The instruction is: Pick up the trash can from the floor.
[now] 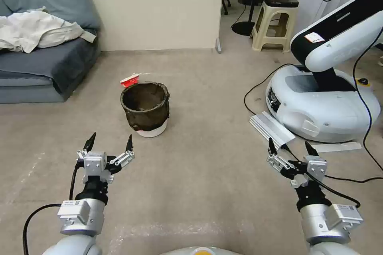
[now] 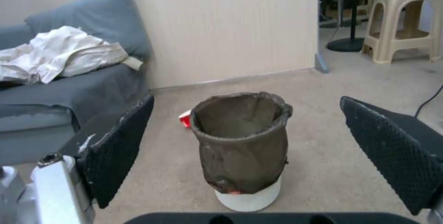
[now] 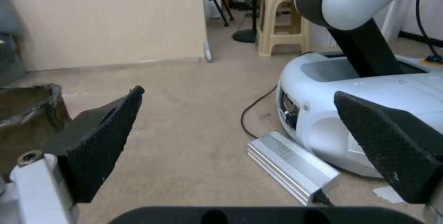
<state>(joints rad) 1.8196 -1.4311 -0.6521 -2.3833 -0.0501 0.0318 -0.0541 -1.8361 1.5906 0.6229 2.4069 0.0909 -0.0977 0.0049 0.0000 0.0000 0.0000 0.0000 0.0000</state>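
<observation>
white round trash can [image 1: 145, 108] with a wrinkled brown-black bag liner stands upright on the beige-grey matte floor [image 1: 207, 167], a crushed red-and-white cup [image 1: 130, 80] just behind it. left gripper [image 1: 109, 143] hovers near it, jaws wide apart, holding nothing. right gripper [image 1: 291, 147] hangs well apart, likewise spread and empty.
</observation>
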